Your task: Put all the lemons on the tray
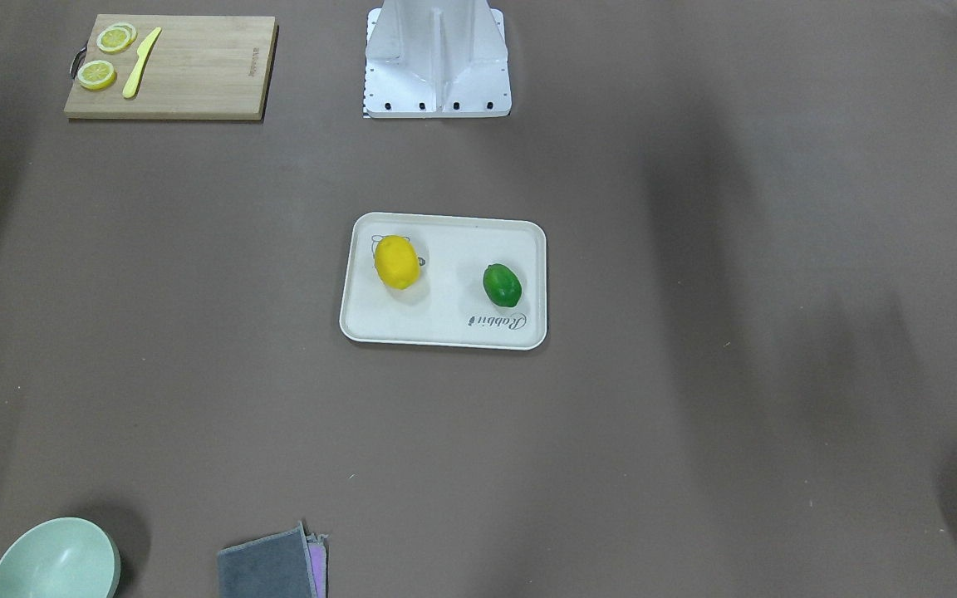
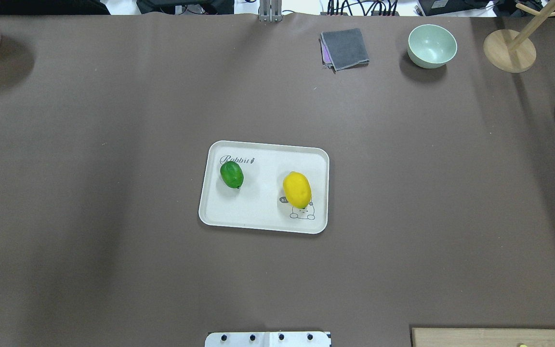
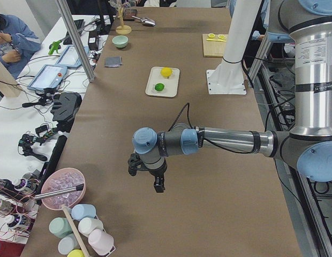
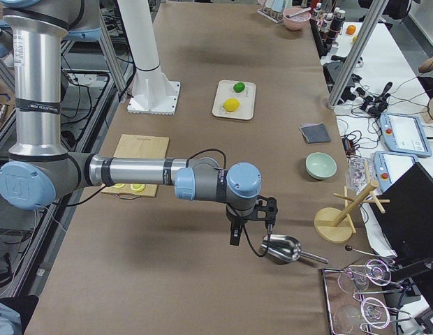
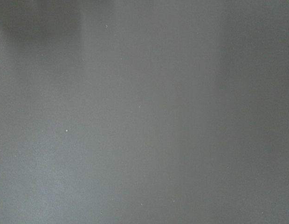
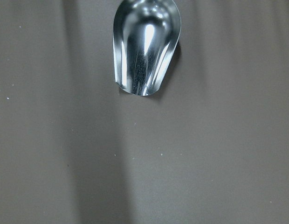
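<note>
Lying on tray (image 2: 263, 212), yellow lemon (image 2: 297, 189), green lemon (image 2: 231, 174), long axes across its width; left pincer (image 3: 146, 179), right pincer (image 4: 251, 227): empty, open or closed unclear.

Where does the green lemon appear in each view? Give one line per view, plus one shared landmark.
Exterior front-facing: green lemon on the right half of the tray.
Overhead exterior: green lemon on the left half of the tray.
Exterior left: green lemon, nearer than the yellow lemon.
Exterior right: green lemon, beyond the yellow lemon.
Left wrist-mounted: not in it.
Right wrist-mounted: not in it.
Shared landmark: the tray.
</note>
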`<state>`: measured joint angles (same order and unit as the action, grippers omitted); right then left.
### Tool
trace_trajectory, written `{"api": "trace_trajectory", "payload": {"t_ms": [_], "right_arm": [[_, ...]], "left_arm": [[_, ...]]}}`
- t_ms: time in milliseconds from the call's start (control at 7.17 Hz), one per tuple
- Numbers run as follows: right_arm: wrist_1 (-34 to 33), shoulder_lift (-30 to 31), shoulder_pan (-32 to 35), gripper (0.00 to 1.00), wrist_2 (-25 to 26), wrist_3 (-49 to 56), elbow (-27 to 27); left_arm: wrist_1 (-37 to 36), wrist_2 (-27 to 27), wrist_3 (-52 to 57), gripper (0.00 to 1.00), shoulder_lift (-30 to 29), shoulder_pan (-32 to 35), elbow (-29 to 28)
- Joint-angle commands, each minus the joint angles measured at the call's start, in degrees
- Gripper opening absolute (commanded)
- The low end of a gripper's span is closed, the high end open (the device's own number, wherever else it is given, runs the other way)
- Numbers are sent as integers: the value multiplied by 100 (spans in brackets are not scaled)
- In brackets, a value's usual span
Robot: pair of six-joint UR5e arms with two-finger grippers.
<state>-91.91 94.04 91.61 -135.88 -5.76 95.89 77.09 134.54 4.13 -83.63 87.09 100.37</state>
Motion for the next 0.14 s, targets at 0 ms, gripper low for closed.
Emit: {"api": "trace_trajectory", "payload": {"t_ms": [0], "right_arm": [[-3,0,-3,100,0,4,0]], "left_arm": [[-18,-7,0,98,5,1,71]]}}
